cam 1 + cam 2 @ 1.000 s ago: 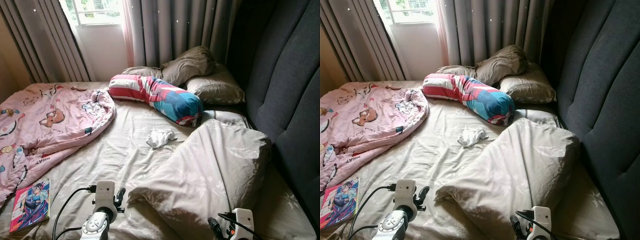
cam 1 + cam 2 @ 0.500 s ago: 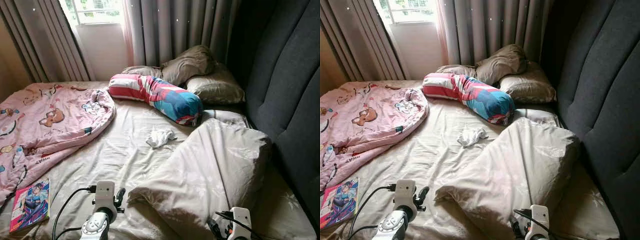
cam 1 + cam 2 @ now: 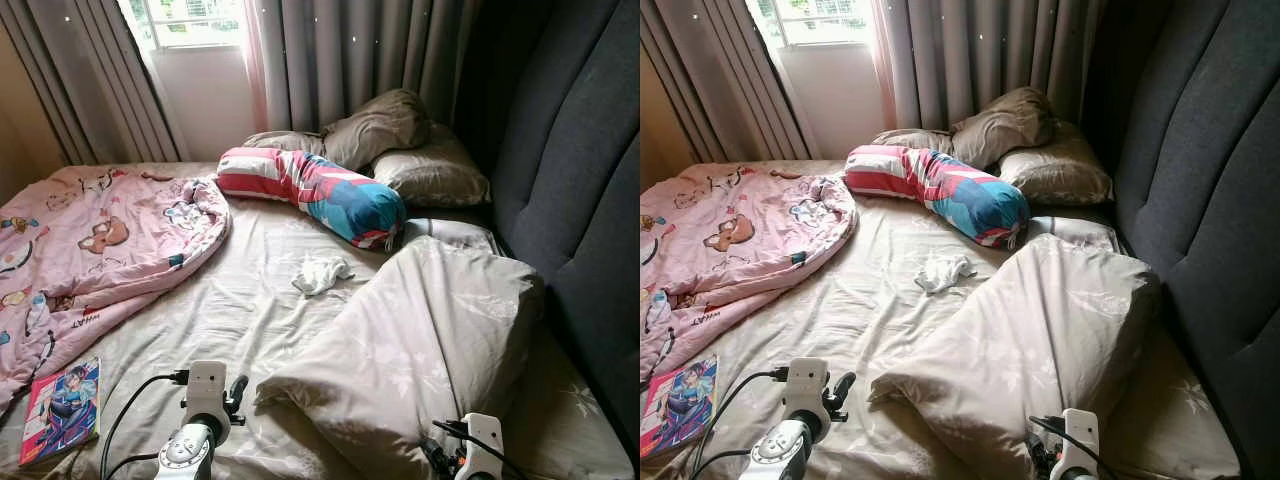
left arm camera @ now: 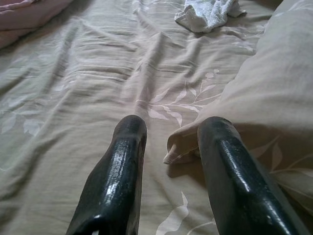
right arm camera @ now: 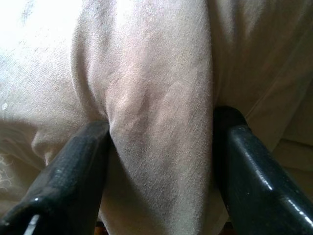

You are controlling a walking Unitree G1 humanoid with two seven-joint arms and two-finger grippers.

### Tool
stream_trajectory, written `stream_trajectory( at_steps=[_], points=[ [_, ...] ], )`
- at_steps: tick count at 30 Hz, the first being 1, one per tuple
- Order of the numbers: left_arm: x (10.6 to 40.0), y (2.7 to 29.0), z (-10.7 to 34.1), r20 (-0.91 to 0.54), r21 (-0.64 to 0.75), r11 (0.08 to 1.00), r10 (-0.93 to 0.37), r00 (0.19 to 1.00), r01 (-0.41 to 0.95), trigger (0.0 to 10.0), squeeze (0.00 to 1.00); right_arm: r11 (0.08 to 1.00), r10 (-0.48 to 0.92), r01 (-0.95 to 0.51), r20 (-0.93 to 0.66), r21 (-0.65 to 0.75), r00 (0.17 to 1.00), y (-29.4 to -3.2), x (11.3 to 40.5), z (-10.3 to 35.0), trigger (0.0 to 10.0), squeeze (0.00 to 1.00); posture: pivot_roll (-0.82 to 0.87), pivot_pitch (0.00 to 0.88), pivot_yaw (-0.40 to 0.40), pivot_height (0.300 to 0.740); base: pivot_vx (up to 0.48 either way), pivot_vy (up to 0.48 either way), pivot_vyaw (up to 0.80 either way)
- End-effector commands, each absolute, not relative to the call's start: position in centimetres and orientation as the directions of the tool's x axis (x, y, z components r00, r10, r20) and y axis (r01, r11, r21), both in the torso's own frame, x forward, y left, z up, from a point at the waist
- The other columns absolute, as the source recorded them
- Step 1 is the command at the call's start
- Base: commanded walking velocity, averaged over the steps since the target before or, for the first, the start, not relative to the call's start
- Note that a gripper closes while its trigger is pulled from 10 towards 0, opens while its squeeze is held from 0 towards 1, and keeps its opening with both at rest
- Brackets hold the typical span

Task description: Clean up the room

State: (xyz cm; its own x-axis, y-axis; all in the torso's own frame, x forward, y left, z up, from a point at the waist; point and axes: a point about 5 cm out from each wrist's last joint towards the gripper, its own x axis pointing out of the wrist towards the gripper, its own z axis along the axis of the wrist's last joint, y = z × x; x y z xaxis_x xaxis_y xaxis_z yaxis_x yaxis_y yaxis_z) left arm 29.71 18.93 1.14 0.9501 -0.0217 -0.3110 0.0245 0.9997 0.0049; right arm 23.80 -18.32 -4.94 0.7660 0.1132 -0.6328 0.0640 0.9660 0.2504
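Observation:
A crumpled beige duvet (image 3: pixel 430 340) lies heaped on the right side of the bed. My left gripper (image 3: pixel 237 390) hovers low at its near left corner. In the left wrist view that gripper (image 4: pixel 168 137) is open, and the duvet's corner tip (image 4: pixel 178 147) sits between the fingers. My right gripper (image 3: pixel 432 458) is at the duvet's near edge. In the right wrist view it (image 5: pixel 161 142) is open wide, with a thick fold of the duvet (image 5: pixel 156 98) bulging between the fingers. A small white cloth (image 3: pixel 320 273) lies on the sheet mid-bed.
A pink cartoon blanket (image 3: pixel 90 250) covers the bed's left side, with a comic book (image 3: pixel 62 408) at its near edge. A striped bolster (image 3: pixel 320 190) and beige pillows (image 3: pixel 430 175) lie at the far end. A dark padded headboard (image 3: pixel 580 200) lines the right, and curtains (image 3: pixel 350 60) hang behind.
Neither arm has visibly moved in the eye views. The bedding has not moved.

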Motion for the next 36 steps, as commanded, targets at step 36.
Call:
stream_trajectory(
  at_steps=[36],
  points=[
    [30.2, 18.8, 1.7, -0.294, 0.009, 0.999, -0.039, 0.955, 0.044, 10.0, 0.0, 0.985, -0.027, 0.139, -0.696, 0.104, 0.718, -18.4, 22.6, -5.9, 0.0, 0.0, -0.07, 0.0, 0.067, 0.646, 0.0, 0.0, 0.0]
  ],
)
